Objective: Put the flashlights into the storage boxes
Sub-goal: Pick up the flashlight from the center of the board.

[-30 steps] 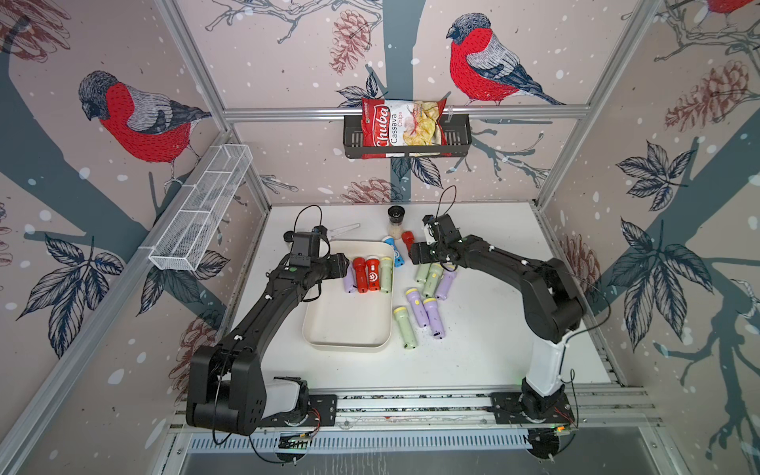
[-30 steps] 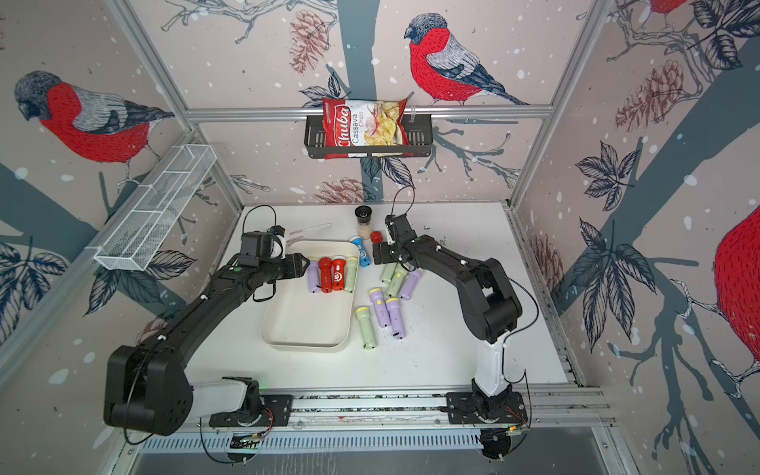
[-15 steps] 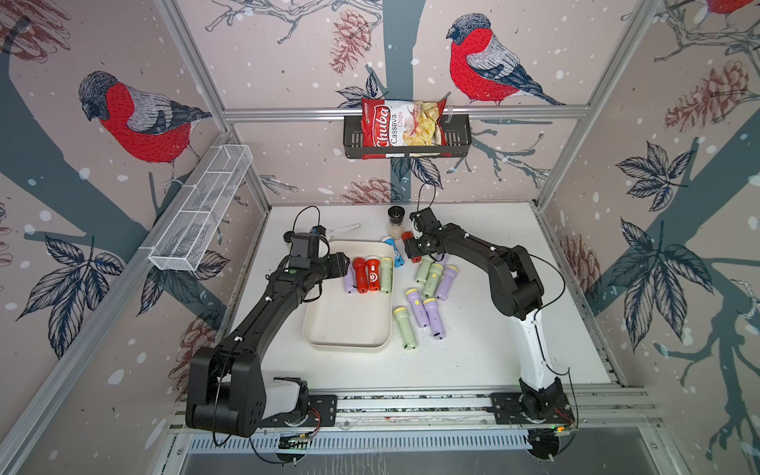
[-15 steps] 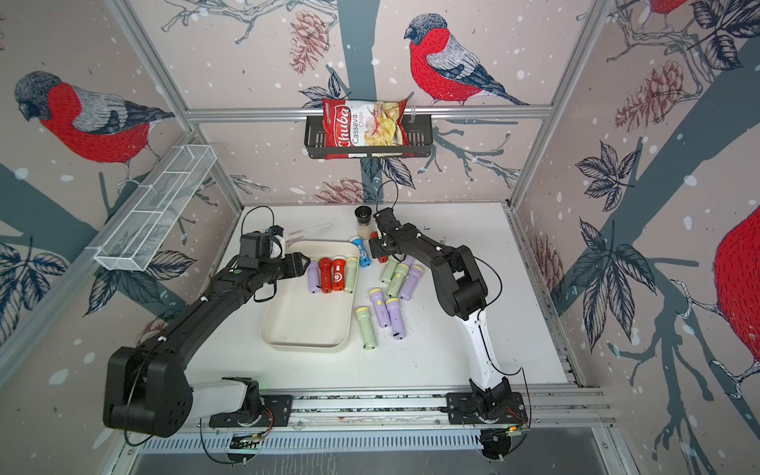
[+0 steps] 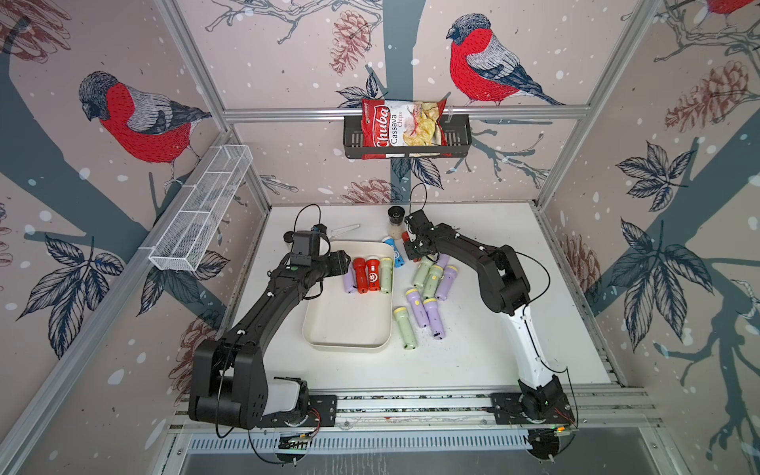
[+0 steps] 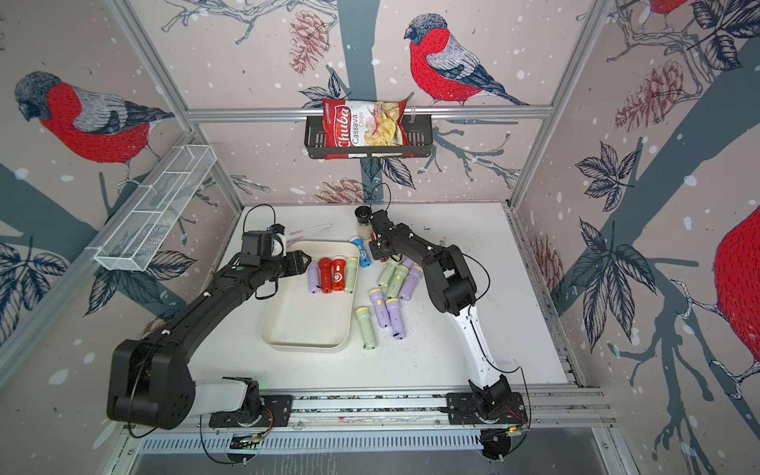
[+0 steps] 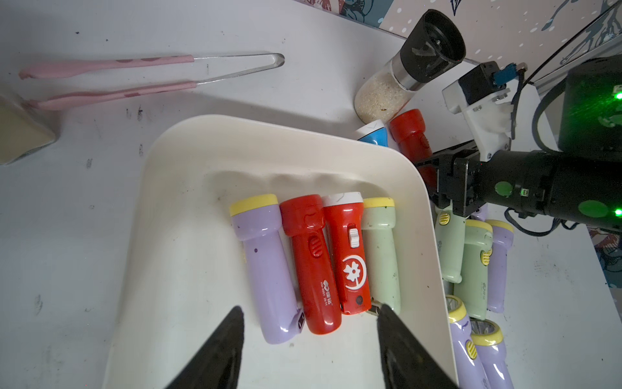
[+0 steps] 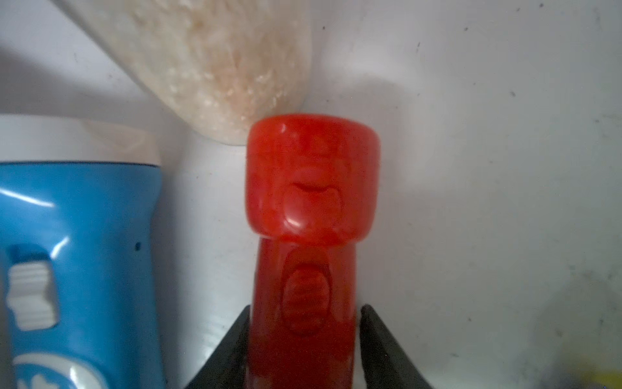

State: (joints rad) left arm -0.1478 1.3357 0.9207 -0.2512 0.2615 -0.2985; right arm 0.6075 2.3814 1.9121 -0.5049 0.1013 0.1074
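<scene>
Right gripper closing on a red flashlight (image 8: 309,188), not yet gripping it: black jaws on either side of its body, just behind the wider head. Flashlight flat on the white table (image 5: 473,362) off the far right corner of the tray (image 5: 349,318), head right up at the base of a black-capped glass jar (image 8: 218,67) of pale grains; touching or not, impossible to tell. Just beside it on the tray side, parallel and apart, a blue flashlight (image 8: 77,235) with a white head. Above the cream-white tray, the left gripper (image 7: 309,309), jaws well apart and nothing between them, at the tail ends of four flashlights packed side by side in the tray's far end, heads toward the back wall: lilac flashlight (image 7: 266,262) with yellow head, plain red flashlight (image 7: 311,262), white-headed red flashlight (image 7: 348,249), pale green flashlight (image 7: 382,256) next to the tray's right wall. More loose on the table right of the tray: under the right arm a green flashlight (image 5: 421,272), a second green flashlight (image 5: 432,281) and a lilac-bodied flashlight (image 5: 446,283) close together; nearer the robot's base a lilac torch (image 5: 416,308), a second lilac torch (image 5: 433,320) and a green torch (image 5: 404,329). Pink-handled tongs (image 7: 111,77) on the table beyond the tray's far edge.
</scene>
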